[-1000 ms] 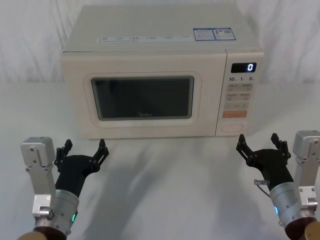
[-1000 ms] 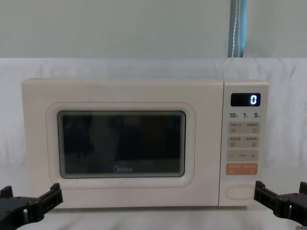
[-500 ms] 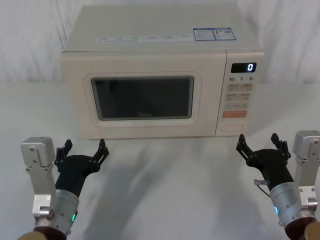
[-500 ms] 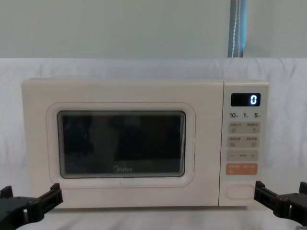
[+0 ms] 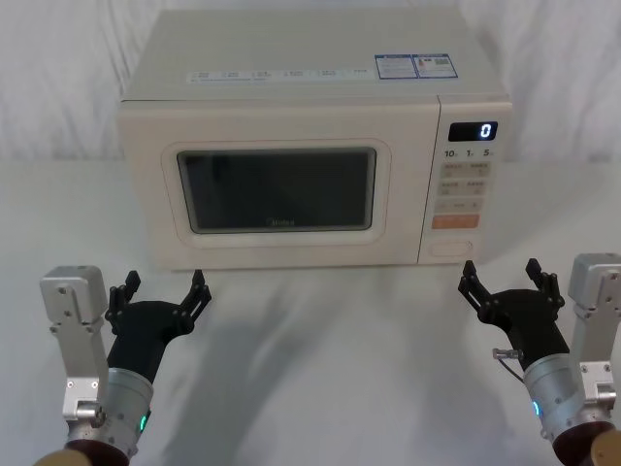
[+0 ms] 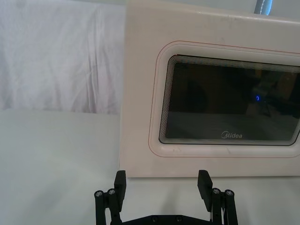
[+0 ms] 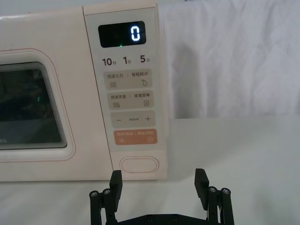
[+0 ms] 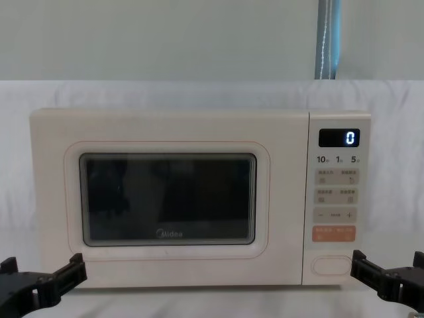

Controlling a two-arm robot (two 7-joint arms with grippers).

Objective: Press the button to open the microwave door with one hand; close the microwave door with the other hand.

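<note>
The cream microwave [image 5: 310, 87] stands at the back of the table, its display reading "0". Its door [image 5: 277, 189] [image 8: 169, 199] [image 6: 211, 112] is flush with the front, dark window facing me. The blank pill-shaped button [image 5: 449, 246] [image 8: 331, 265] [image 7: 139, 165] sits at the foot of the control panel, under the orange key. My left gripper [image 5: 158, 291] [image 6: 161, 185] hovers open in front of the door's lower left corner, touching nothing. My right gripper [image 5: 511, 279] [image 7: 159, 183] is open too, a short way in front of the button and slightly to its right.
A white cloth hangs as a backdrop behind the microwave. Bare table lies between the two grippers and the microwave front. A blue-grey pole [image 8: 328, 40] rises behind at the right.
</note>
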